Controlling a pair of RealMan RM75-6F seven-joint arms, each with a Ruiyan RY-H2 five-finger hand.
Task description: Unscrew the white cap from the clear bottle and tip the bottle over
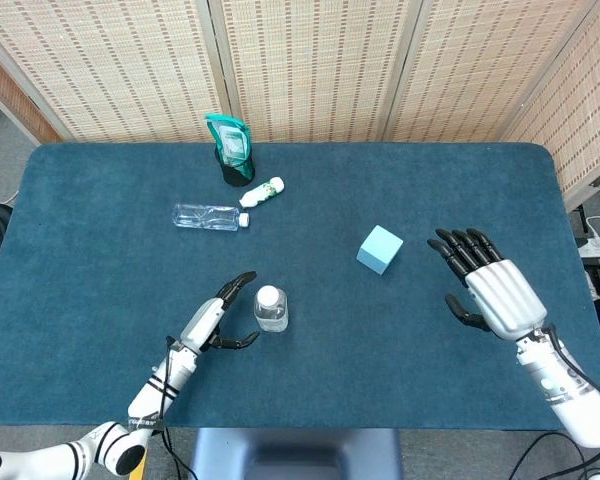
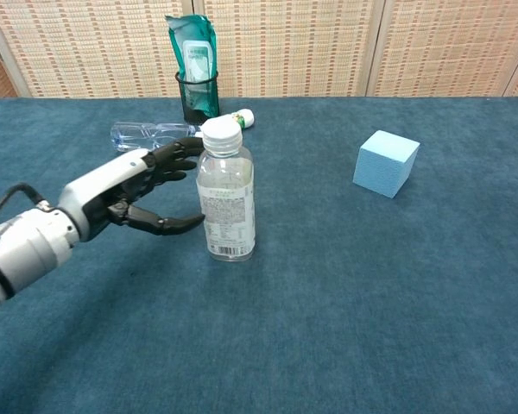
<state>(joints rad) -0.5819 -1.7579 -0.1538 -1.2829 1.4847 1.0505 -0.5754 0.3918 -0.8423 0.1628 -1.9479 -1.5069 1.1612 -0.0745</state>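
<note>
While I hold both arms out over the dark blue felt-covered surface (image 1: pixel 100 250), the small clear plastic bottle (image 2: pixel 225 207) stands upright near the middle of its front half, with its round white screw cap (image 2: pixel 221 133) seated on top. From the head view I see the same bottle from above, cap uppermost.

My left hand (image 2: pixel 142 190) is beside the bottle on its left, fingers spread and nothing in it. In the chest view the upper fingers reach toward the bottle's neck just under the cap, and the thumb points at the lower body by the label; the tips look very close to the plastic, but I cannot tell whether they touch. The head view shows a narrow gap between hand and bottle.

My right hand (image 1: pixel 490 285) is well apart from the bottle, out to the right, palm down, fingers spread and holding nothing. The chest camera does not catch it.

Between that hand and the bottle sits a light blue foam cube (image 1: pixel 380 249). Further back, a second clear empty bottle lying on its side (image 1: pixel 210 216) rests on the surface, with a small white bottle with green print (image 1: pixel 262 192) lying just behind it. At the rear edge stands a black mesh cup (image 2: pixel 198 97) holding a teal plastic pouch (image 2: pixel 194 49). Woven reed screens (image 1: pixel 310 60) close off the back.
</note>
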